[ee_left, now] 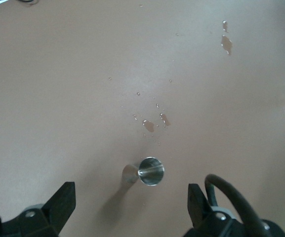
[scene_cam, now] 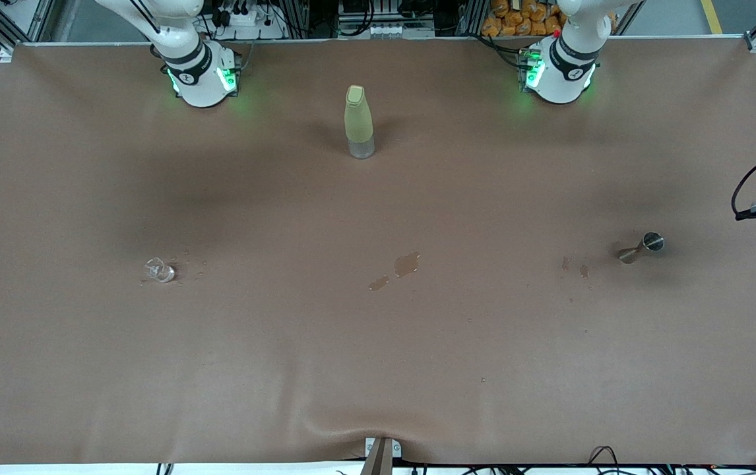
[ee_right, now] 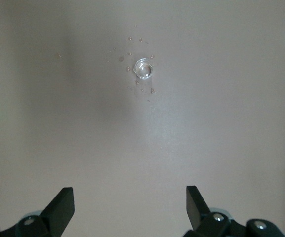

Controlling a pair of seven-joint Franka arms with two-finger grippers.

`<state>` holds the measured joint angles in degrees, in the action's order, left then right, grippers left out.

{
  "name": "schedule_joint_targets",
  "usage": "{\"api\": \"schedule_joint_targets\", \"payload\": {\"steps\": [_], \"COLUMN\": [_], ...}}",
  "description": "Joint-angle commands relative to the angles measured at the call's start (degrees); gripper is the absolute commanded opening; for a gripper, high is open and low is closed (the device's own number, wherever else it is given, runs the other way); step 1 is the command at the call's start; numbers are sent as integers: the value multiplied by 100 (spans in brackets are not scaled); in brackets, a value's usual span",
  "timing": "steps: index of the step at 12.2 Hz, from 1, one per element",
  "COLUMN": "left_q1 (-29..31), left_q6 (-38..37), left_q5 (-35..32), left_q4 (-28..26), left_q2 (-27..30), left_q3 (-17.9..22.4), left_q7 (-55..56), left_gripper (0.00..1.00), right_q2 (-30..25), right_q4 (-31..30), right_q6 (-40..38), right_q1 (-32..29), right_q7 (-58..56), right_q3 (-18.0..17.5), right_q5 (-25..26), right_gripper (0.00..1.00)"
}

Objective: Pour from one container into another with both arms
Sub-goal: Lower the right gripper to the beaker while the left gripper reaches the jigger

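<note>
Two vessels untouched on table [scene_cam: 378,343]: glass cup [scene_cam: 160,270] toward right arm's end, steel jigger [scene_cam: 642,247] toward left arm's. Right pincer [ee_right: 130,207] wide, off to the side of cup; left pincer [ee_left: 132,205] wide, off to the side of jigger. Reaching stage, probably; next, descend and grip both.

You've got one clear glass cup [scene_cam: 160,270], one steel jigger [scene_cam: 642,247] and one yellow-green bottle [scene_cam: 358,122] on the surface [scene_cam: 378,369], plus two arms, each with one wide-open gripper: left [ee_left: 131,205], right [ee_right: 130,207].
</note>
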<state>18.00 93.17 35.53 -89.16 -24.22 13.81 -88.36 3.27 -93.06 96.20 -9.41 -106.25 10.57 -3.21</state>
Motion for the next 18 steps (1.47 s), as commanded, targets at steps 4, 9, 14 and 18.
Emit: {"api": "schedule_joint_targets", "payload": {"steps": [4, 9, 14, 18], "left_q1": [598, 942, 977, 977], "left_q6": [-115, -817, -1065, -1073], "left_q5": [796, 1674, 1817, 1826], "left_q4": [118, 92, 65, 92], "left_q2": [-943, -1549, -1981, -2306], "left_q3": [-54, -63, -142, -326], "left_q7": [-2130, -2957, -3521, -3845], "left_gripper": [100, 100, 100, 100], "right_q2": [278, 1183, 2184, 2871], "right_q4": [-800, -819, -819, -819], "right_q6": [400, 338, -39, -399], "right_q1": [-61, -34, -52, -96], "right_q7": [-1220, -2793, -4129, -4842], "right_q3": [515, 964, 1166, 1272], "right_q5": [-1566, -3026, -4326, -5066], "right_gripper": [100, 100, 100, 100]}}
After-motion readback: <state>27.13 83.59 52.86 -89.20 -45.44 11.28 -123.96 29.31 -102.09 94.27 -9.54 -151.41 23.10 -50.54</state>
